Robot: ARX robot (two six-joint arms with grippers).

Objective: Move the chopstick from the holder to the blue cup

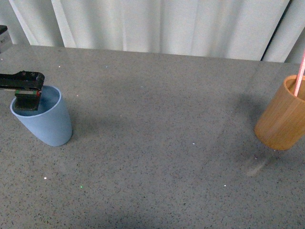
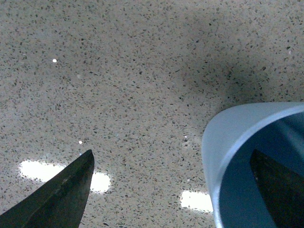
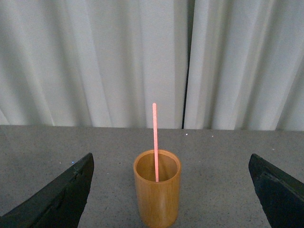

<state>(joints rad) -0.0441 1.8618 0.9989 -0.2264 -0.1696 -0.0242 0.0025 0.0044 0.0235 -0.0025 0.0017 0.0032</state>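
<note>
Count: one blue cup (image 1: pixel 45 121), one holder (image 1: pixel 281 119), one chopstick (image 3: pixel 155 142), two end effectors.

The blue cup is standing on the speckled grey tabletop (image 1: pixel 157 143) near its left edge, with its mouth open upward. The holder, a tan wooden cylinder, is standing near the right edge, well apart from the cup. In the right wrist view it is sitting upright.

The single pink chopstick is resting inside the holder. Its lower end is sitting in the holder's mouth and its upper part is rising well above the rim.

The left end effector (image 1: pixel 27 98) is hanging at the cup's rim. In the left wrist view its jaws are standing wide apart and straddling the cup wall, with one finger (image 2: pixel 57 199) outside the cup and the other (image 2: pixel 280 190) inside it. It is gripping nothing.

The right end effector (image 3: pixel 171 155) is showing only in its own wrist view. Its jaws are spread wide and holding nothing, and it is facing the holder from a distance.

A pale pleated curtain (image 1: pixel 157 24) is hanging behind the far edge.
</note>
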